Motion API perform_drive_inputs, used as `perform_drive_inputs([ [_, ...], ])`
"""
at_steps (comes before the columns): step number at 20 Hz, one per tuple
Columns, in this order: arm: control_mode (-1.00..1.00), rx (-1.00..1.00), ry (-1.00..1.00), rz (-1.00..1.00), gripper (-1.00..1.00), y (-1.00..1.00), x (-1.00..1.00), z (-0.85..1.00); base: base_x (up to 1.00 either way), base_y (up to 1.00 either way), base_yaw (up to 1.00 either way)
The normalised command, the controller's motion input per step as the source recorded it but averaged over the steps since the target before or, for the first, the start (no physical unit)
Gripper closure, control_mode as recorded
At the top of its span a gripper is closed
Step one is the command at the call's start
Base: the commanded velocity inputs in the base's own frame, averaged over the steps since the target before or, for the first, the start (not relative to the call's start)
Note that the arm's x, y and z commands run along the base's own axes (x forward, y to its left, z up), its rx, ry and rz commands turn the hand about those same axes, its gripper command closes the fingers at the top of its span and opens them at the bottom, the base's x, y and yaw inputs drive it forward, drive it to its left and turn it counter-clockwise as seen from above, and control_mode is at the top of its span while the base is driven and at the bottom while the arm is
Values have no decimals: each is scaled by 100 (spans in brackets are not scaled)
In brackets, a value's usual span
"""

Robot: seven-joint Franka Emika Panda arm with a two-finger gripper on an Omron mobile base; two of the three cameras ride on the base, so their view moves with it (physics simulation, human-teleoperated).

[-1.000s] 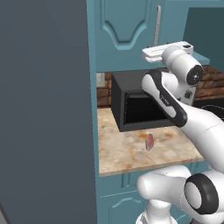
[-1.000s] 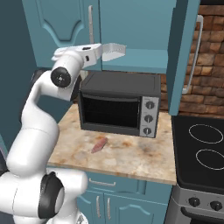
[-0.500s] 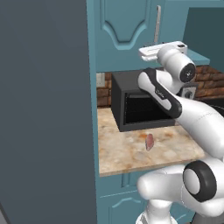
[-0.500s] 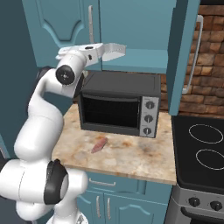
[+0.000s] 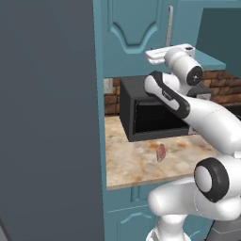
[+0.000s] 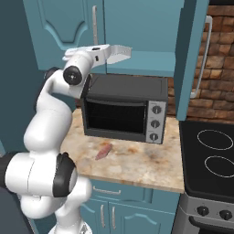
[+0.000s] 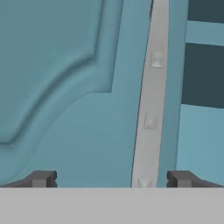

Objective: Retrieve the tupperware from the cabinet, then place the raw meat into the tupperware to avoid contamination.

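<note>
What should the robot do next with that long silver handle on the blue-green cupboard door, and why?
Probably ease forward a little and close on the long silver bar handle. In the hand view the open gripper has a dark fingertip on each side of the handle, and the teal arched-panel cabinet door looks closed. Pulling it open likely comes before the pinkish-red raw meat on the speckled counter gets packed.

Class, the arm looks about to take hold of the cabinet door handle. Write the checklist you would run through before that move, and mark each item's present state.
1. Gripper open: ok.
2. Silver handle lies between the fingers: ok, nearer one side.
3. Left cabinet door still shut: ok.
4. Raw meat resting on the counter, away from the arm: ok.
5. Tupperware located: cannot tell.
</note>
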Motion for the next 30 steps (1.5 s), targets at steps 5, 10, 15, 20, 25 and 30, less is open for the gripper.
perform_drive_inputs([
  [5, -100, 0, 0, 0, -100, 0, 32, -3, 0, 0, 0],
  [10, -100, 0, 0, 1, -100, -7, 32, 0, 0, 0, 0],
  [15, -100, 0, 0, 1, -100, -15, 28, 0, 0, 0, 0],
  [20, -100, 0, 0, 0, -100, -8, 30, 0, 0, 0, 0],
  [25, -100, 0, 1, 0, 100, 0, 31, -2, 0, 0, 0],
  [30, -100, 0, 1, 0, 100, 0, 25, -1, 0, 0, 0],
])
